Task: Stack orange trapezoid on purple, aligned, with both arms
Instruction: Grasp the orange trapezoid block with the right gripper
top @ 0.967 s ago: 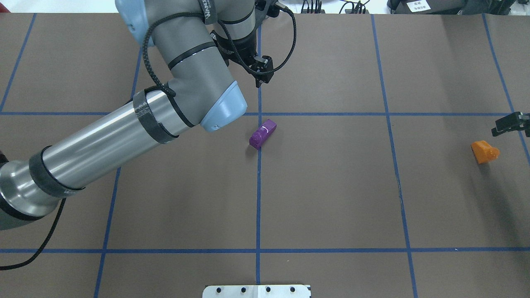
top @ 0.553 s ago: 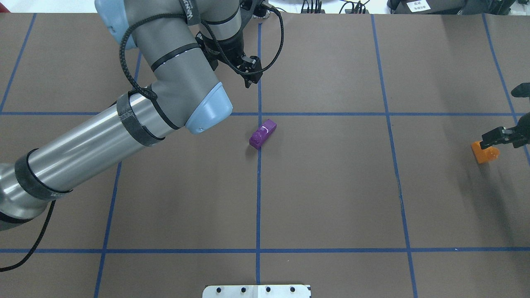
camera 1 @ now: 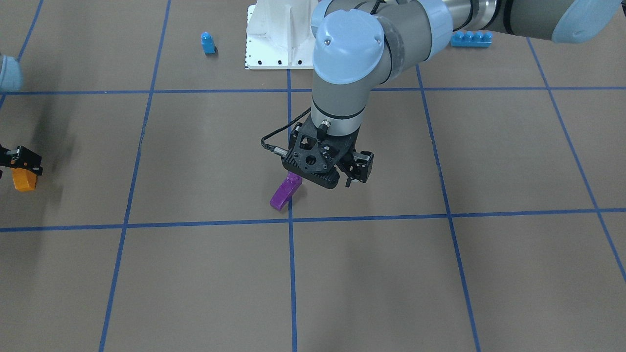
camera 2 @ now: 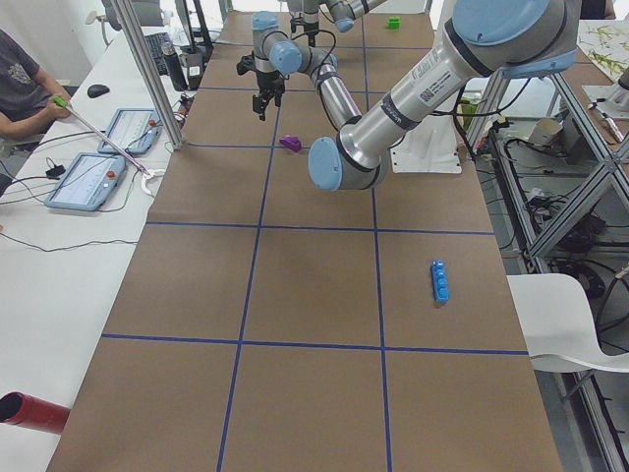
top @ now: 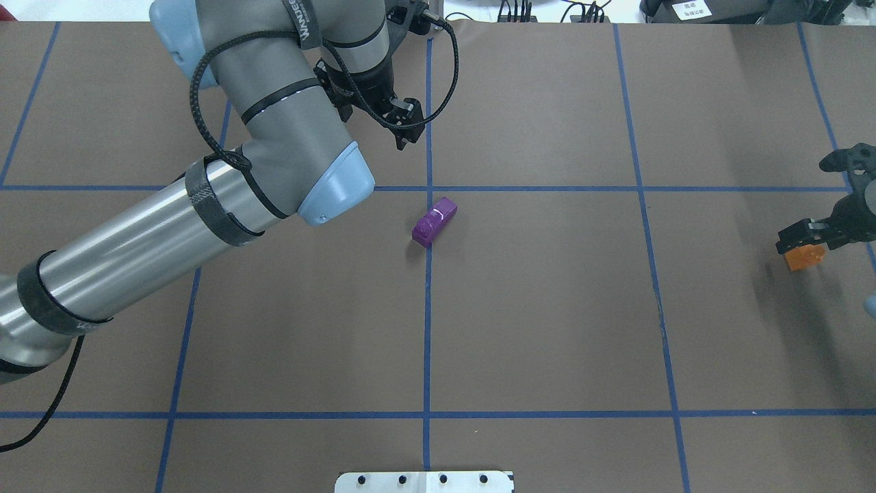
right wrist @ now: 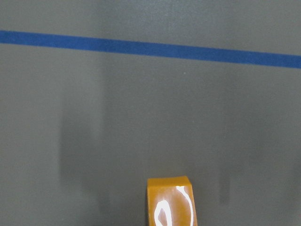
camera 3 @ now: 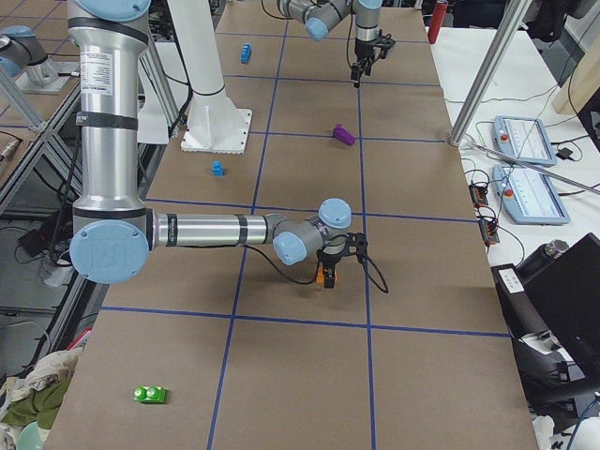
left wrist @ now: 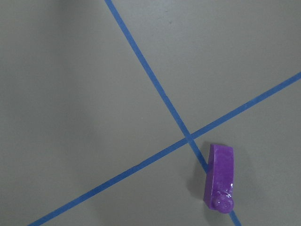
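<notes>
Overhead: left gripper upper centre-left, opening indiscernible; glossy purple plastic wedge brick at centre — stud plain only in left wrist view; glossy orange plastic trapezoid brick at right edge, partly under right gripper — grip not determinable.

On the left arm: polished silver tube, grey joint housings, light-blue end caps. Black bands ring the tube; one near the wrist carries white lettering, not legible. A braided black cable runs along the wrist to the left gripper, black with round cut-outs. The right arm has the same silver, grey and light blue, with a white printed label on its upright link. The right gripper is black.
</notes>
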{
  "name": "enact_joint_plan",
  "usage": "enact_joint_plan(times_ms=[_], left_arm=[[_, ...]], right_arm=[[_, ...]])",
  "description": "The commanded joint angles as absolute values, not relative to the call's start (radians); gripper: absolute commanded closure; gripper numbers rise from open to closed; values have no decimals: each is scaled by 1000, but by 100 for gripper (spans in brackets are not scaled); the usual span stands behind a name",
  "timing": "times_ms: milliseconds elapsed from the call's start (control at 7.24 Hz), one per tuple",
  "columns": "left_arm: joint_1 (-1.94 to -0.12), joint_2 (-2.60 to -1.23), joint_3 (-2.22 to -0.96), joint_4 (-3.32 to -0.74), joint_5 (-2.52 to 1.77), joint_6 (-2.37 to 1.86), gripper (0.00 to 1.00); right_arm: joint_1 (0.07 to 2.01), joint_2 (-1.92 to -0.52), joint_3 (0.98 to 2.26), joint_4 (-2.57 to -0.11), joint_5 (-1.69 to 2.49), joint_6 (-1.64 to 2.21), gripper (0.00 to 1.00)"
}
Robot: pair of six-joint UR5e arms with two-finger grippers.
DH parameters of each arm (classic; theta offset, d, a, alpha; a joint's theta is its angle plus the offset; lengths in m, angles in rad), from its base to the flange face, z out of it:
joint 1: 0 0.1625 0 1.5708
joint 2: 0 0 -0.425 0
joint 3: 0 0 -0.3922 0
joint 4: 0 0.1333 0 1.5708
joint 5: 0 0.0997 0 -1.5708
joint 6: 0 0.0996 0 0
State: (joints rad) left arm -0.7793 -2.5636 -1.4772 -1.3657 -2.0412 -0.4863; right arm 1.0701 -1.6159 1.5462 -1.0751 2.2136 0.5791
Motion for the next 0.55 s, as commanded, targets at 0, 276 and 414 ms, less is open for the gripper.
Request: enact_joint_plan(times_ms=[0, 276, 414], left_arm=[[-778, -2557, -1483, -1368, -2040, -486, 0], [-778, -2557, -1485, -1368, -2040, -486, 0], [-778, -2557, -1485, -1367, -2040, -486, 0]], right_arm=[[1068, -1623, 1543, -1074, 2215, 566, 9], [1066, -1626, 1543, -1075, 2221, 568, 34], [1065, -1628, 1542, -1077, 2221, 568, 41]])
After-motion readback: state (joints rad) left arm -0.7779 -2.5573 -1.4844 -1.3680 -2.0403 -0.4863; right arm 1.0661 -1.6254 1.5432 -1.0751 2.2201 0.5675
